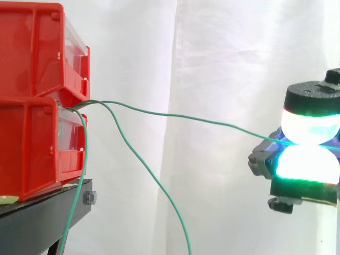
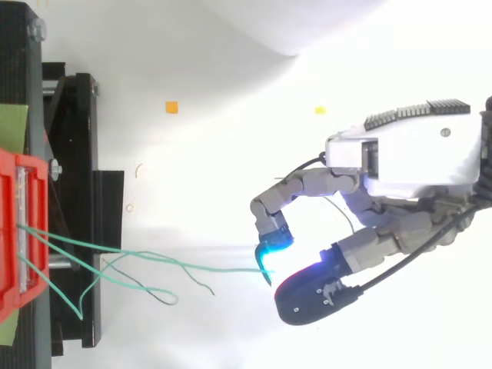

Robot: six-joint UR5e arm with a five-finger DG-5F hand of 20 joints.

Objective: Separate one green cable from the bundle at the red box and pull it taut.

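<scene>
Bright, even light, white curtain (image 1: 223, 58) nearly blown out. Glowing pads (image 1: 307, 162) on the hand (image 2: 400, 165) bloom with glare. White floor (image 2: 200, 177) washed out, shadows faint.

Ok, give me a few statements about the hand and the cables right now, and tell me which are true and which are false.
1. The hand pinches a green cable between its glowing pads. True.
2. Every green cable is in the hand. False: other cables hang loose beside the stand.
3. The held cable runs back to the red bins. True.
4. The bins rest on a white table. False: they rest on a black stand.
5. The hand touches the bins. False: it is well clear of them, on the far side of the view.
</scene>
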